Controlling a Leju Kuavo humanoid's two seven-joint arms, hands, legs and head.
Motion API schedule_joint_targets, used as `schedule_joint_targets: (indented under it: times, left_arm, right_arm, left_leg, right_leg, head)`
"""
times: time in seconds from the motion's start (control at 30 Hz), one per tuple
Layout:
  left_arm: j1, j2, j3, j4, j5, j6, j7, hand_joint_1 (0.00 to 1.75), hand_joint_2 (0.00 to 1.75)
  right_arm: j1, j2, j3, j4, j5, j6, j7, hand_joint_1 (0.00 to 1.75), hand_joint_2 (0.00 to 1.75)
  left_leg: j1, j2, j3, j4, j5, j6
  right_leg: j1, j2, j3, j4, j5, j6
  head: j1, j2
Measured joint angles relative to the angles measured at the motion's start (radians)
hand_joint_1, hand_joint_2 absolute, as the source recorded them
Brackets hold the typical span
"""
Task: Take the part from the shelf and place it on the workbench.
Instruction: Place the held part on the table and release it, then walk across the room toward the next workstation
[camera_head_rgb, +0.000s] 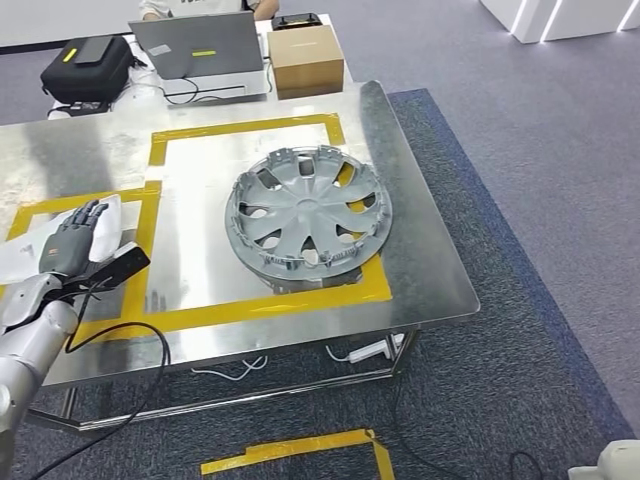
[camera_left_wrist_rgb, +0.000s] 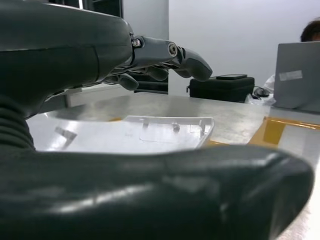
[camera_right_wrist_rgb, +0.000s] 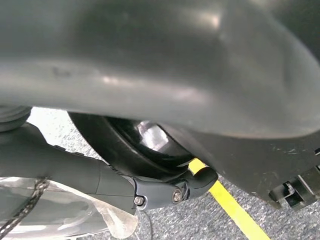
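Steel workbench (camera_head_rgb: 423, 250) on grey carpet, yellow tape (camera_head_rgb: 249, 308) outlining rectangles on top. Grey wheel cover (camera_head_rgb: 308, 215) lies flat inside large taped rectangle, right of centre. White flat part (camera_left_wrist_rgb: 151, 132) rests on bench at left edge, inside smaller taped area. Left hand (camera_head_rgb: 72, 240) hovers just above white part, fingers (camera_left_wrist_rgb: 186, 59) stretched out and apart, holding nothing. Right hand (camera_right_wrist_rgb: 162, 192) hangs low over carpet near yellow floor line (camera_right_wrist_rgb: 230, 207); grasp state cannot be told. Laptop (camera_head_rgb: 200, 45), black bag (camera_head_rgb: 87, 65), cardboard box (camera_head_rgb: 306, 58) on far table.

head: high, down on workbench (camera_head_rgb: 423, 250) | wrists: close, perhaps low
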Motion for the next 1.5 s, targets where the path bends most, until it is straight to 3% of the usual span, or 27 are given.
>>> schedule_joint_targets:
  times: [0.07,0.13,0.17,0.2,0.3,0.33,0.43,0.5,0.57,0.63,0.67,0.7,0.8,0.87,0.93,0.97,1.03,1.1,1.13,1.17,1.2,1.27,1.33,1.37,1.43,1.47,1.5]
  left_arm:
    - [0.003,-0.001,0.005,0.000,0.000,0.001,-0.006,0.00,0.00]
    - [0.011,-0.003,0.006,0.000,0.000,0.002,-0.009,0.00,0.00]
    - [0.014,-0.005,0.006,0.000,0.000,0.002,-0.010,0.00,0.00]
    - [0.016,-0.005,0.007,0.000,0.000,0.002,-0.010,0.00,0.00]
    - [0.012,-0.006,0.009,-0.002,0.000,0.004,-0.010,0.00,0.00]
    - [0.012,-0.006,0.010,-0.002,0.000,0.005,-0.010,0.00,0.00]
    - [0.013,-0.008,0.012,-0.002,0.001,0.006,-0.015,0.00,0.00]
    - [0.013,-0.012,0.014,-0.002,0.001,0.009,-0.021,0.00,0.00]
    - [0.014,-0.014,0.015,-0.002,0.002,0.011,-0.024,0.00,0.00]
    - [0.018,-0.015,0.016,-0.002,0.002,0.011,-0.025,0.00,0.00]
    - [0.020,-0.016,0.017,-0.002,0.002,0.011,-0.025,0.00,0.00]
    - [0.022,-0.016,0.018,-0.002,0.002,0.011,-0.025,0.00,0.00]
    - [0.026,-0.014,0.026,-0.002,0.005,0.011,-0.028,0.00,0.00]
    - [0.031,-0.011,0.031,-0.002,0.011,0.012,-0.031,0.00,0.00]
    - [0.042,-0.009,0.036,-0.002,0.017,0.014,-0.037,0.00,0.00]
    - [0.050,-0.007,0.038,-0.002,0.020,0.015,-0.040,0.00,0.00]
    - [0.063,-0.001,0.045,-0.002,0.027,0.016,-0.045,0.00,0.00]
    - [0.075,0.001,0.054,-0.002,0.041,0.016,-0.055,0.00,0.00]
    - [0.083,0.000,0.060,-0.002,0.053,0.015,-0.065,0.00,0.00]
    - [0.090,-0.001,0.068,-0.003,0.069,0.014,-0.078,0.00,0.00]
    - [0.097,-0.004,0.078,-0.004,0.086,0.013,-0.093,0.00,0.00]
    - [0.105,-0.009,0.100,-0.010,0.113,0.013,-0.117,0.00,0.00]
    - [0.108,-0.013,0.119,-0.020,0.126,0.014,-0.130,0.00,0.00]
    - [0.110,-0.014,0.127,-0.023,0.131,0.015,-0.134,0.00,0.00]
    - [0.118,-0.017,0.142,-0.027,0.141,0.015,-0.140,0.00,0.00]
    - [0.121,-0.019,0.149,-0.028,0.146,0.015,-0.143,0.00,0.00]
    - [0.125,-0.022,0.155,-0.030,0.150,0.015,-0.145,0.00,0.00]
  right_arm:
    - [0.000,0.000,0.000,0.000,0.000,0.000,0.000,0.00,0.00]
    - [-0.001,0.000,0.000,0.000,-0.001,0.000,0.000,0.00,0.00]
    - [-0.002,0.000,0.000,0.000,-0.001,0.000,0.000,0.00,0.00]
    - [-0.003,0.000,0.000,0.000,-0.001,0.000,0.000,0.00,0.00]
    - [-0.006,0.000,0.000,0.000,-0.001,0.000,0.000,0.00,0.00]
    - [-0.006,0.000,0.000,0.000,-0.001,0.000,0.000,0.00,0.00]
    - [-0.007,0.000,0.000,0.000,-0.001,0.000,0.000,0.00,0.00]
    - [-0.008,0.000,0.000,0.000,-0.001,0.001,0.004,0.00,0.00]
    - [-0.012,-0.001,0.000,0.000,-0.001,0.002,0.009,0.00,0.00]
    - [-0.015,-0.001,0.000,0.000,-0.001,0.002,0.012,0.00,0.00]
    - [-0.016,-0.001,0.000,0.000,-0.001,0.002,0.013,0.00,0.00]
    - [-0.015,-0.001,0.000,0.000,-0.001,0.004,0.013,0.00,0.00]
    - [-0.009,-0.001,0.000,0.000,0.000,0.010,0.013,0.00,0.00]
    - [-0.005,-0.001,0.000,0.000,0.002,0.012,0.013,0.00,0.00]
    - [0.000,-0.001,0.000,0.000,0.003,0.013,0.013,0.00,0.00]
    - [0.001,-0.001,0.000,0.001,0.004,0.013,0.013,0.00,0.00]
    - [0.001,-0.001,0.000,0.002,0.006,0.013,0.013,0.00,0.00]
    - [0.000,-0.001,0.000,0.002,0.007,0.012,0.014,0.00,0.00]
    - [-0.001,-0.001,0.000,0.002,0.008,0.012,0.014,0.00,0.00]
    - [-0.002,-0.001,0.000,0.002,0.008,0.012,0.013,0.00,0.00]
    - [-0.004,-0.001,0.000,0.002,0.008,0.011,0.013,0.00,0.00]
    - [-0.007,-0.001,0.000,0.002,0.009,0.010,0.013,0.00,0.00]
    - [-0.010,-0.001,0.000,0.002,0.010,0.009,0.013,0.00,0.00]
    - [-0.011,-0.001,0.000,0.002,0.010,0.009,0.013,0.00,0.00]
    - [-0.012,-0.001,0.000,0.002,0.010,0.009,0.013,0.00,0.00]
    - [-0.012,-0.001,0.000,0.002,0.010,0.008,0.013,0.00,0.00]
    - [-0.012,-0.001,0.000,0.002,0.010,0.007,0.013,0.00,0.00]
  left_leg:
    - [0.003,0.000,-0.041,0.126,-0.080,-0.010]
    - [0.005,0.000,-0.060,0.218,-0.122,-0.015]
    - [0.005,0.000,-0.045,0.211,-0.116,-0.015]
    - [0.006,0.000,-0.009,0.161,-0.093,-0.015]
    - [0.004,0.000,0.114,-0.043,-0.032,-0.007]
    - [0.001,-0.001,0.127,-0.071,-0.028,-0.001]
    - [-0.001,0.000,0.116,-0.075,-0.011,0.021]
    - [0.003,0.004,0.100,-0.079,0.008,0.037]
    - [0.003,0.007,0.076,-0.079,0.028,0.045]
    - [0.002,0.008,0.049,-0.077,0.047,0.046]
    - [0.001,0.008,0.035,-0.077,0.057,0.044]
    - [0.001,0.008,0.024,-0.077,0.066,0.042]
    - [-0.001,0.007,-0.001,-0.074,0.088,0.032]
    - [-0.003,0.007,-0.010,-0.072,0.104,0.021]
    - [-0.002,0.007,-0.016,-0.073,0.116,0.010]
    - [0.000,0.007,-0.022,-0.067,0.106,0.004]
    - [0.003,0.006,-0.046,-0.001,0.029,-0.007]
    - [0.005,0.005,-0.075,0.130,-0.067,-0.015]
    - [0.005,0.005,-0.080,0.185,-0.088,-0.018]
    - [0.005,0.006,-0.073,0.212,-0.087,-0.019]
    - [0.006,0.006,-0.049,0.202,-0.067,-0.019]
    - [0.006,0.006,0.041,0.087,-0.025,-0.015]
    - [0.002,0.003,0.121,-0.039,-0.026,-0.005]
    - [-0.001,0.002,0.137,-0.068,-0.034,0.001]
    - [-0.003,0.003,0.133,-0.078,-0.026,0.016]
    - [-0.001,0.005,0.126,-0.080,-0.016,0.025]
    - [0.001,0.007,0.115,-0.083,-0.003,0.034]
  right_leg:
    - [0.001,-0.001,-0.009,0.000,0.009,-0.005]
    - [0.002,-0.002,-0.022,0.001,0.018,-0.005]
    - [0.002,-0.002,-0.028,0.002,0.024,-0.004]
    - [0.001,-0.002,-0.035,0.003,0.029,-0.003]
    - [0.005,-0.001,-0.049,0.009,0.044,0.009]
    - [0.006,-0.001,-0.052,0.010,0.049,0.014]
    - [0.005,0.000,-0.060,0.008,0.062,0.031]
    - [0.004,-0.001,-0.082,0.051,0.012,0.041]
    - [0.003,-0.002,-0.122,0.171,-0.085,0.047]
    - [0.003,-0.002,-0.140,0.285,-0.139,0.050]
    - [0.003,-0.002,-0.126,0.298,-0.136,0.050]
    - [0.003,-0.002,-0.094,0.273,-0.117,0.049]
    - [0.004,-0.001,0.059,0.067,-0.073,0.039]
    - [0.006,0.001,0.110,-0.014,-0.081,0.034]
    - [0.006,0.000,0.102,-0.022,-0.070,0.022]
    - [0.005,-0.001,0.094,-0.023,-0.061,0.012]
    - [0.003,-0.004,0.072,-0.025,-0.037,-0.005]
    - [0.005,-0.005,0.044,-0.022,-0.016,-0.011]
    - [0.006,-0.005,0.029,-0.020,-0.006,-0.011]
    - [0.007,-0.006,0.014,-0.016,0.002,-0.010]
    - [0.007,-0.006,0.000,-0.011,0.010,-0.008]
    - [0.007,-0.006,-0.027,0.001,0.023,-0.003]
    - [0.009,-0.007,-0.045,0.011,0.036,0.007]
    - [0.010,-0.007,-0.049,0.013,0.044,0.012]
    - [0.010,-0.006,-0.054,0.010,0.059,0.023]
    - [0.010,-0.005,-0.061,0.013,0.054,0.028]
    - [0.010,-0.005,-0.072,0.030,0.028,0.034]
  head:
    - [-0.004,0.000]
    - [-0.004,0.000]
    - [-0.004,0.000]
    - [-0.004,0.000]
    - [-0.003,0.000]
    - [-0.003,0.000]
    - [-0.003,0.000]
    - [0.000,0.000]
    - [0.002,0.000]
    - [0.002,0.000]
    - [0.002,0.000]
    - [0.003,0.000]
    - [0.002,0.000]
    - [0.002,0.000]
    - [0.003,0.000]
    - [0.002,0.000]
    - [-0.002,0.000]
    - [-0.006,0.000]
    - [-0.006,0.000]
    - [-0.006,0.000]
    - [-0.006,0.000]
    - [-0.006,0.000]
    - [-0.005,0.000]
    - [-0.005,0.000]
    - [-0.005,0.000]
    - [-0.006,0.000]
    - [-0.004,0.000]
